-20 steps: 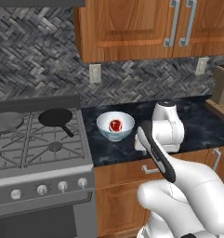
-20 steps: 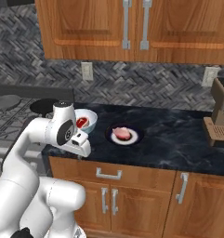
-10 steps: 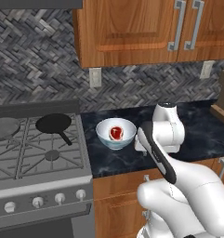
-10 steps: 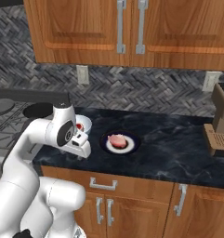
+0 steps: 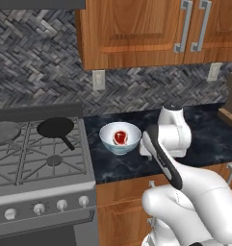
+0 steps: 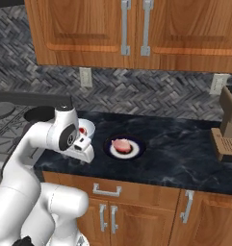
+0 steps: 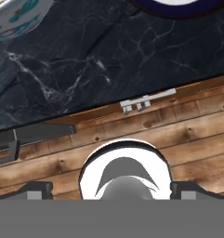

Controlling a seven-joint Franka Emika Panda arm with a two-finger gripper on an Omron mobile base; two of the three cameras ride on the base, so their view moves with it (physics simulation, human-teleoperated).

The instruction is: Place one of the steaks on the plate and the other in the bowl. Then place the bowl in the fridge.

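One steak (image 5: pixel 120 137) sits in the bowl (image 5: pixel 120 138), the other steak (image 6: pixel 121 145) on the plate (image 6: pixel 124 146) beside it on the counter (image 6: pixel 185 153). Next, the empty, wide-open tool (image 6: pixel 82 154) should clasp the bowl's rim squarely and keep it level.

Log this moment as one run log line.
steak in bowl | steak on plate | end effector open, empty, by bowl | fridge step pending

no readable text, labels or signs
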